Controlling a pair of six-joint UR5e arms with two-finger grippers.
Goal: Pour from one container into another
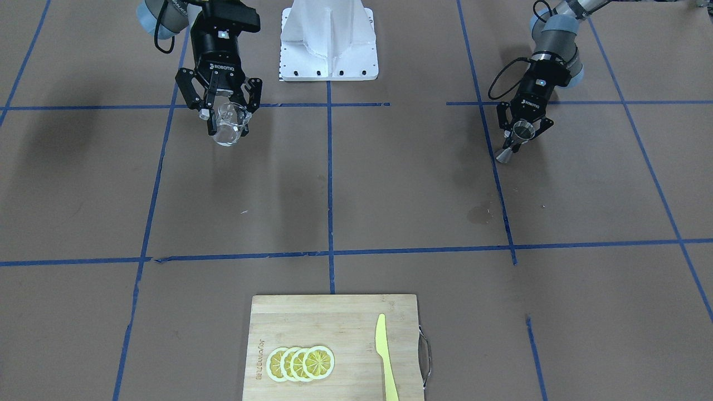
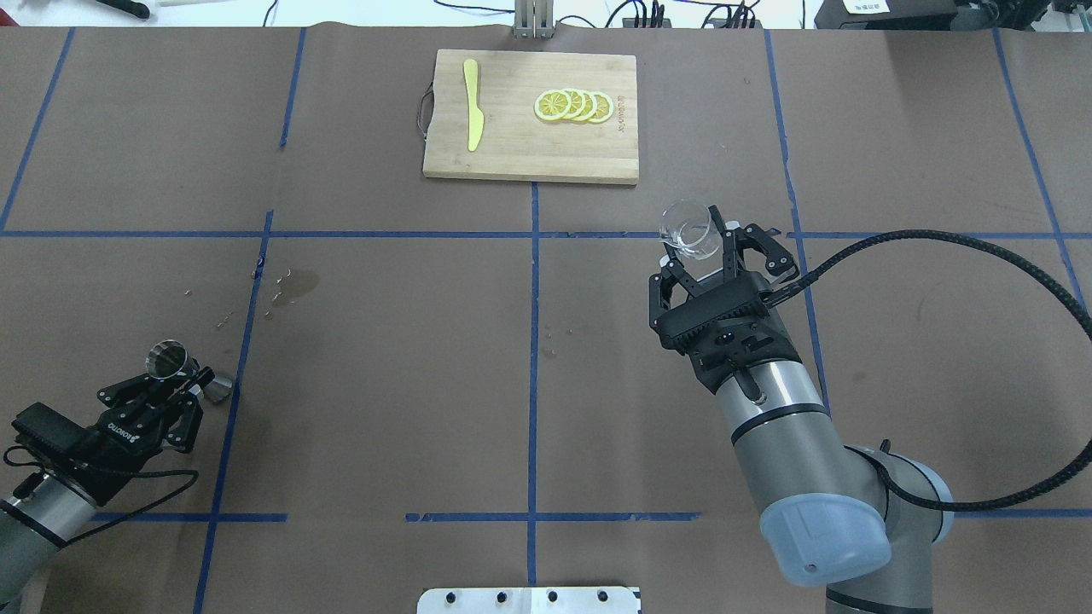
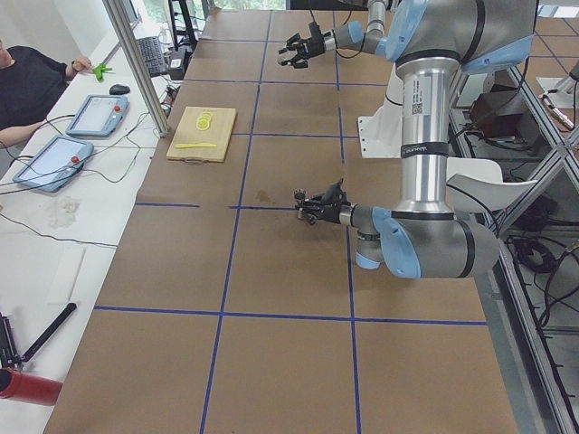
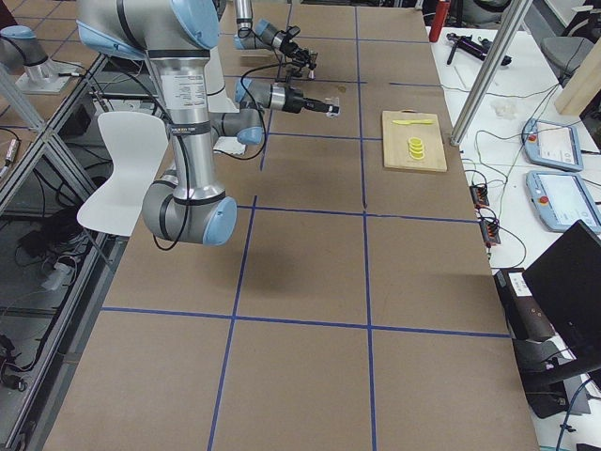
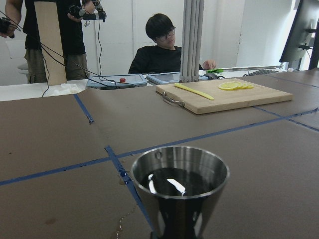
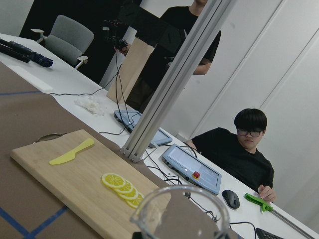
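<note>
Right claw grips the likely slippery clear cup by its wall; left claw pinches the stiff jigger mid-waist.

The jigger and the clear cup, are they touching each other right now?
Apart. The overhead view shows the jigger near its left edge and the cup right of centre, with a wide gap between them.

The left arm reaches low, the right arm higher, each with jaws clamped.
</note>
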